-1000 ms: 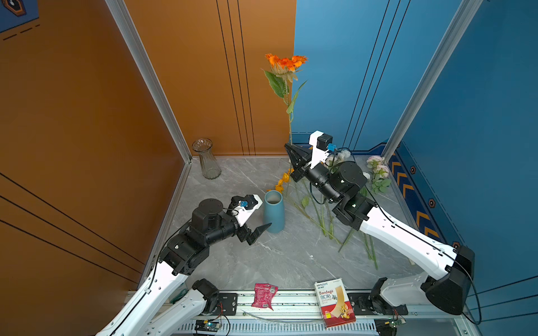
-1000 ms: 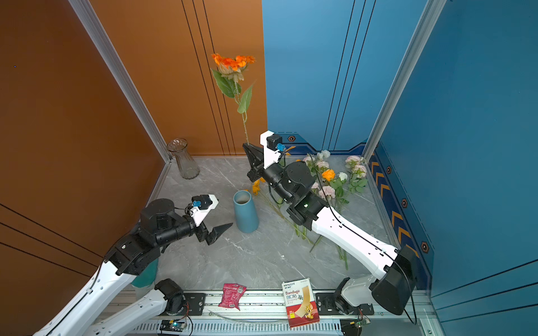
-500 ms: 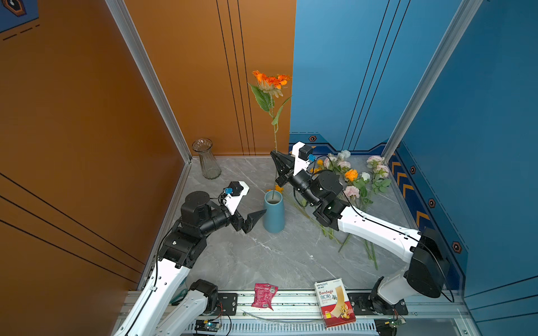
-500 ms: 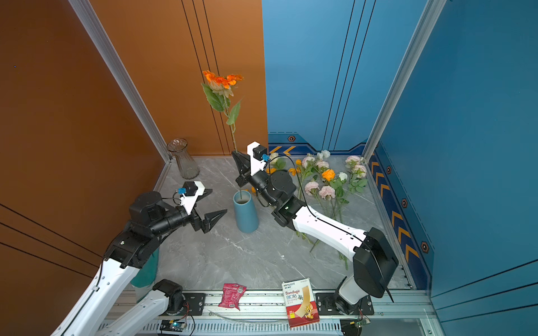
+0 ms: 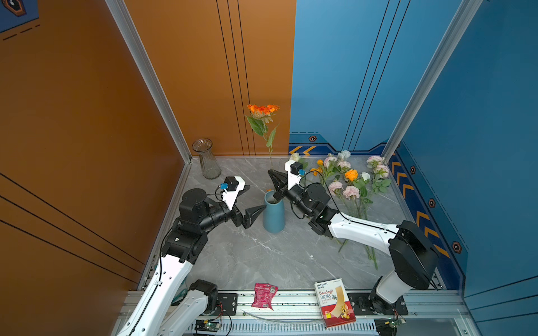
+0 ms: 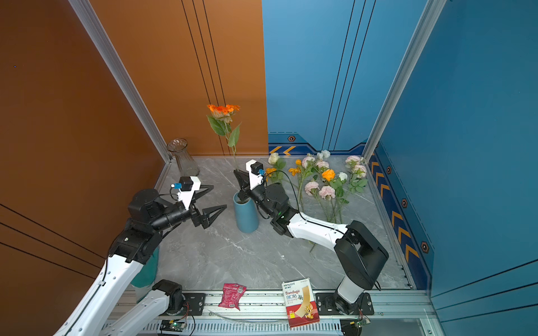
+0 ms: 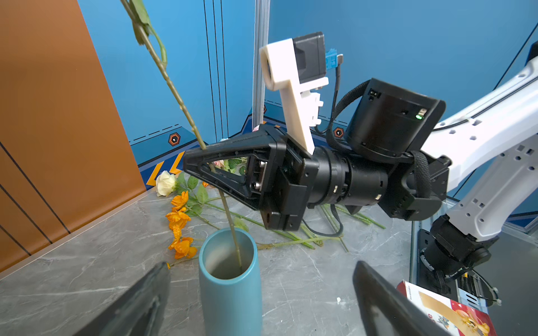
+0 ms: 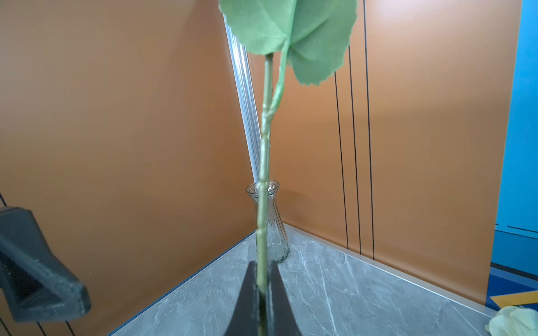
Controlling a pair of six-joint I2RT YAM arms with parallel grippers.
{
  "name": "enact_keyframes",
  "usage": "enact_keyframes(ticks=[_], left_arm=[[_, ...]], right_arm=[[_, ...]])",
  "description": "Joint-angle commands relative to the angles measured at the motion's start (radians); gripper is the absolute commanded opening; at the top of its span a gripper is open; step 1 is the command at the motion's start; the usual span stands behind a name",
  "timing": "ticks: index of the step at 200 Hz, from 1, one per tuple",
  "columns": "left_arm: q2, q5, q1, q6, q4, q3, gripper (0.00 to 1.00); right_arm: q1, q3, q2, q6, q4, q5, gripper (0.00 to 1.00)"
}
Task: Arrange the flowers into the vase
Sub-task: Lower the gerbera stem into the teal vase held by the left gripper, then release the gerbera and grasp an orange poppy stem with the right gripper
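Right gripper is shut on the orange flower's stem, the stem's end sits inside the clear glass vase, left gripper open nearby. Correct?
One thing is off: the stem ends inside the blue vase, as the left wrist view shows; the glass vase stands empty in the corner. The rest holds: right gripper shut on the orange flower's stem, left gripper open nearby.
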Motion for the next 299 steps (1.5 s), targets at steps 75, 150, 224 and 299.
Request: enact_keyframes(ticks=[75,150,224,299], left_arm=[[0.015,0.051,0.019,-0.034,0.043,-0.005,0.98],[0.029,0.054,0.01,-0.036,0.042,-0.008,0.98],[0.058,0.02,-0.031,-0.027,0.043,-0.015,0.98],[0.277,-0.291,-0.316,0.195,-0.36,0.272,0.98]], right_arm=[[0.018,-0.083,0.054,0.033,0.091,-0.01,0.13],[0.017,-0.135,0.005,0.02,0.057,0.004,0.28],[-0.027,-0.225,-0.235,-0.006,-0.222,0.158,0.39],[-0.297,-0.114,-0.288,-0.121,-1.029,-0.023,0.47]])
